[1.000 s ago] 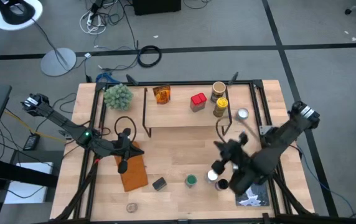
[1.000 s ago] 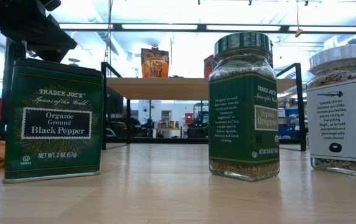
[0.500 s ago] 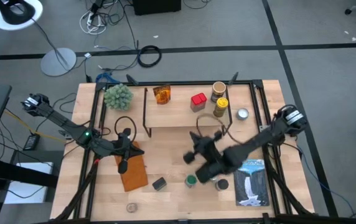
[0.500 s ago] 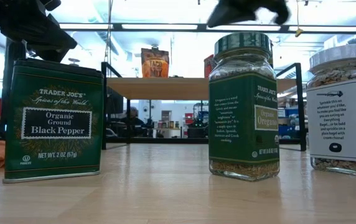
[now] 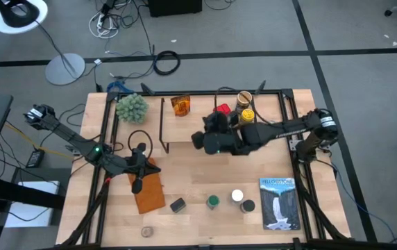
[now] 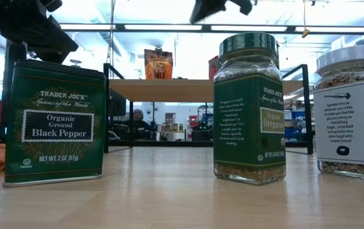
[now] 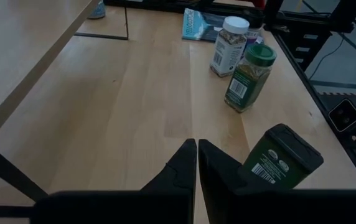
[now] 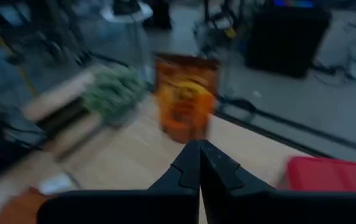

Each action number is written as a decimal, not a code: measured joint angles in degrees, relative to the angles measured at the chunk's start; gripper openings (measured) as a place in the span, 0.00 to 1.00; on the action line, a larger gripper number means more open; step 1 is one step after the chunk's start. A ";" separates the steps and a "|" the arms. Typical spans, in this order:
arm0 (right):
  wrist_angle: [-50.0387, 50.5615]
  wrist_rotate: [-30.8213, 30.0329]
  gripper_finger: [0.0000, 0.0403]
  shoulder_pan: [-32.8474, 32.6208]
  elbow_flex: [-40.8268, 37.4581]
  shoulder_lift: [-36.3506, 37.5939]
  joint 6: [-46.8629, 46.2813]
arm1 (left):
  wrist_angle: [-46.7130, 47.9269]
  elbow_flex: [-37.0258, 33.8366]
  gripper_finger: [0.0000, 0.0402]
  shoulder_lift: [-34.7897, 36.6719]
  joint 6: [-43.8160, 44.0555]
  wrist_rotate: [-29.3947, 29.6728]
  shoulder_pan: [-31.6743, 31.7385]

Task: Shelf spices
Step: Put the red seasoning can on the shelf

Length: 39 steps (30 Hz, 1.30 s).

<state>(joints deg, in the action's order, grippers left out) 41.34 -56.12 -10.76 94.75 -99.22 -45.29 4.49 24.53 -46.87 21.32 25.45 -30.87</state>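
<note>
The black pepper tin is dark green with gold trim and white lettering; the oregano jar wears a green label and green lid. At 3 o'clock, the seasoning jar is white-lidded with a white label. On the pale wooden shelf sit an amber-orange pouch, a red tin and a yellow-lidded jar. The book is blue and white

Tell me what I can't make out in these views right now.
- Right gripper: high view shows it over the shelf, its height above the board unclear.
- Red tin: right wrist view is motion-blurred, label unreadable.
- Small jar: high view, too small to identify.
- Bagel seasoning jar: low view, cut off by the edge.
</note>
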 joint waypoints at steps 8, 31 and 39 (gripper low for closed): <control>16.62 10.13 0.00 4.14 3.03 -0.20 -13.54 | 0.76 0.00 0.05 0.00 -0.04 0.00 0.02; 23.00 16.86 0.00 11.36 3.00 0.22 -14.05 | 1.38 0.00 0.05 -0.02 -0.02 0.90 0.00; 22.86 15.95 0.00 14.00 3.00 0.22 -13.59 | 1.40 0.00 0.05 0.00 -0.04 0.90 0.00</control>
<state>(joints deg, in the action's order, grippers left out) 64.20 -40.17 3.24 97.76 -99.00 -58.87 5.89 24.53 -46.87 21.28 26.35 -30.87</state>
